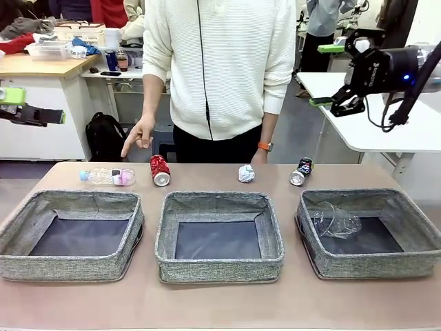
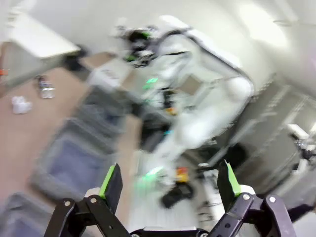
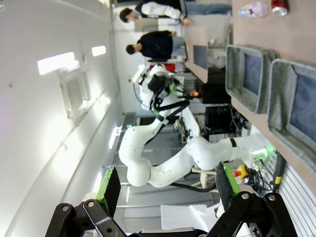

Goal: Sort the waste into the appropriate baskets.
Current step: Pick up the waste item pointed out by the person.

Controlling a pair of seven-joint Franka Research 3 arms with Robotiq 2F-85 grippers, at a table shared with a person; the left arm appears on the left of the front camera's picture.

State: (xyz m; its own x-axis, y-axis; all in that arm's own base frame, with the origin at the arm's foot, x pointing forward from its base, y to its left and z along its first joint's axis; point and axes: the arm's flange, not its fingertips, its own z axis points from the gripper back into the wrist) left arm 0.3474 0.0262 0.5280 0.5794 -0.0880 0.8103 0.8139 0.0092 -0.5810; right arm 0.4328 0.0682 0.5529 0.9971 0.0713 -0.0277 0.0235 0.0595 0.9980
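Held above the brown table (image 1: 220, 307), left gripper (image 2: 169, 174) and right gripper (image 1: 325, 74) gape released, empty; the crushed red metal can (image 1: 160, 169) lies sideways.

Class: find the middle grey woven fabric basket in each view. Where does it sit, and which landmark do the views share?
Front view: middle grey woven fabric basket, lower centre, between two alike baskets.
Left wrist view: blurred, left of centre, seen at a slant.
Right wrist view: at the right edge, turned sideways.
Shared landmark: the brown tabletop under it.
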